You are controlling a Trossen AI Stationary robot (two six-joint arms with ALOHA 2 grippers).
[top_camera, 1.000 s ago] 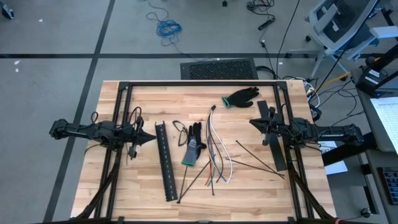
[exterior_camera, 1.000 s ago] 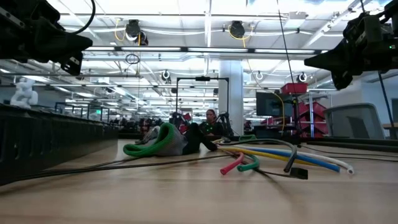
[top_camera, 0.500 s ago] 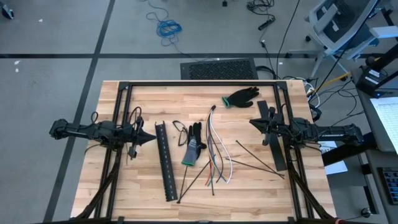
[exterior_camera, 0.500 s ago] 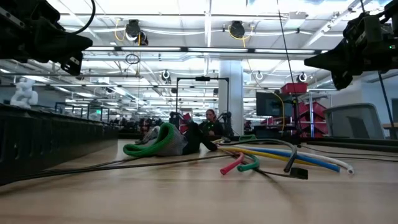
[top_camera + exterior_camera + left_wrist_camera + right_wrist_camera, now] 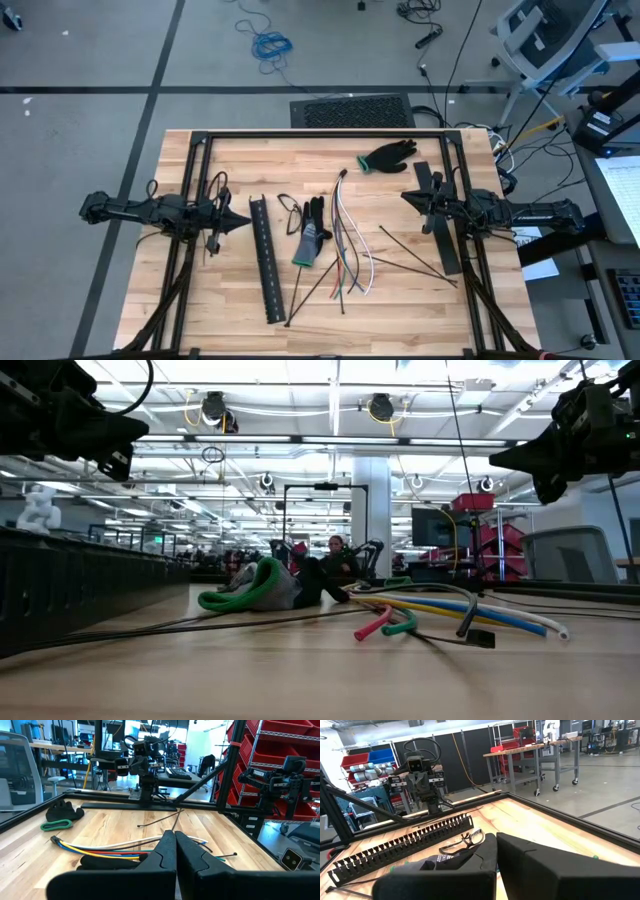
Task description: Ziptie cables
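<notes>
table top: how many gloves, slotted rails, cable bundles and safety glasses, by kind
gloves: 2, the second toward the far edge
slotted rail: 1
cable bundle: 1
safety glasses: 1
total: 5

From overhead, the zipties (image 5: pixel 415 258) were too thin to count — several crossed each other and passed under the cables (image 5: pixel 348 240). In the low view, the black rail (image 5: pixel 70 595) was cut off by the left edge, and the glove (image 5: pixel 262 586) hid whatever lay behind it. The person (image 5: pixel 335 555) in the room beyond was too small to make out. In the right wrist view, the right gripper (image 5: pixel 496 851) covered most of a glove (image 5: pixel 451 860) — the cables behind could not be seen.
</notes>
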